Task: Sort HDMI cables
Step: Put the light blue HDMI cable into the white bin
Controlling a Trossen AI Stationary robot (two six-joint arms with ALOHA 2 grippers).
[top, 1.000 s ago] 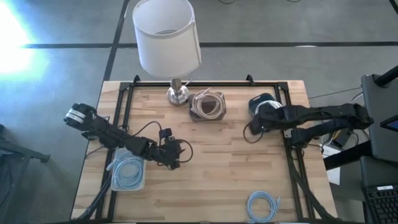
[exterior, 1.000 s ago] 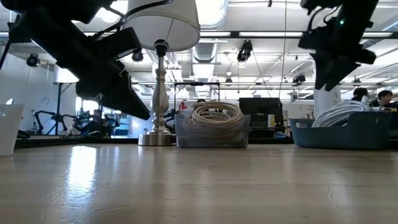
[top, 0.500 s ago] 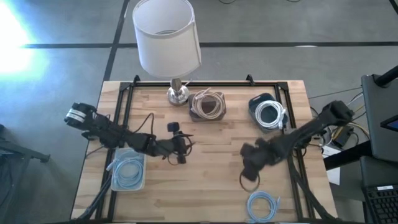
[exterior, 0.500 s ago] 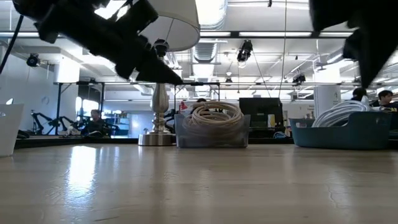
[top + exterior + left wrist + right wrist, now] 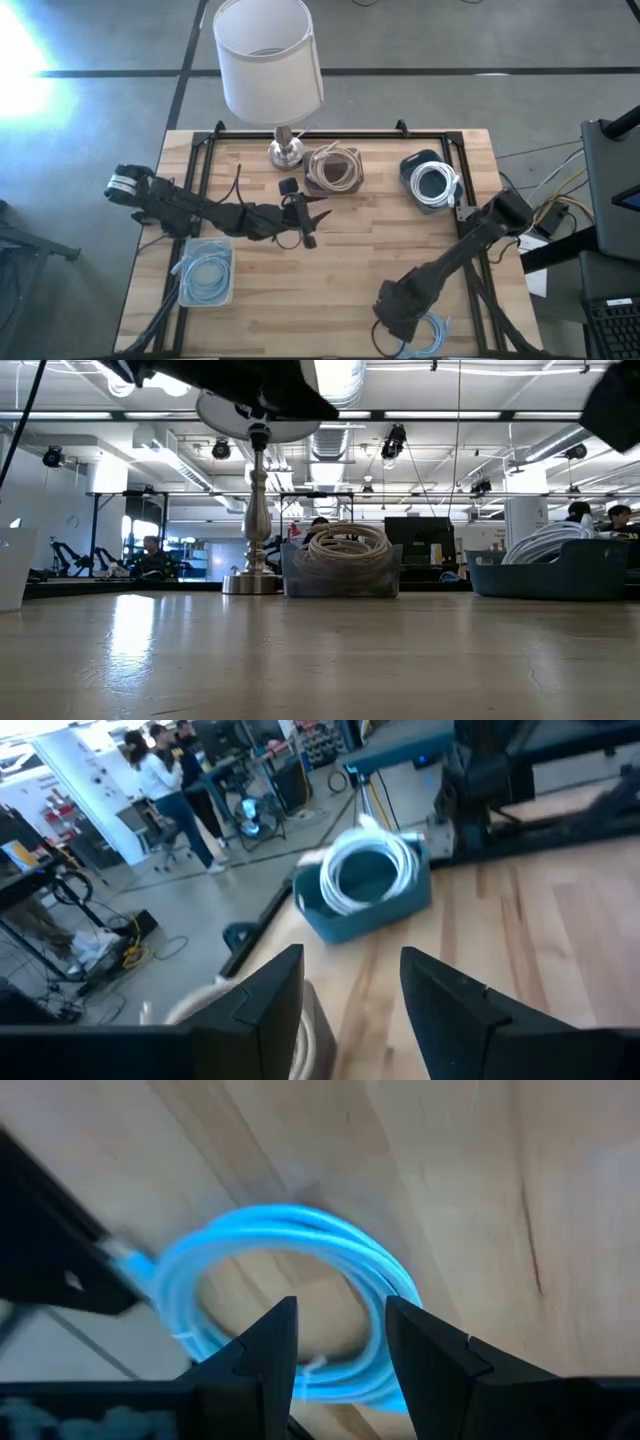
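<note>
A light blue cable coil (image 5: 428,335) lies flat at the table's near edge, right of centre. My right gripper (image 5: 408,330) is over it, open; in the right wrist view its fingers stand on either side of the coil's (image 5: 290,1295) strands. A second light blue coil (image 5: 205,277) lies in a clear bin at the left. A beige coil (image 5: 335,168) fills a brown bin by the lamp. A white coil (image 5: 435,184) sits in a dark blue bin at the far right. My left gripper (image 5: 311,227) hovers open at mid-table, facing the white coil (image 5: 365,878).
A lamp with a white shade (image 5: 268,58) stands on its metal base (image 5: 285,151) at the far edge, left of the brown bin (image 5: 340,578). A black frame (image 5: 330,133) rims the table. The bare wood (image 5: 350,270) lies between the arms. People show in the room beyond.
My right gripper has swung from over the dark blue bin at the far right down toward the near edge, stopping over the loose light blue coil. My left gripper has moved right and toward the far edge, rising toward the top of the low view. No coil has moved.
</note>
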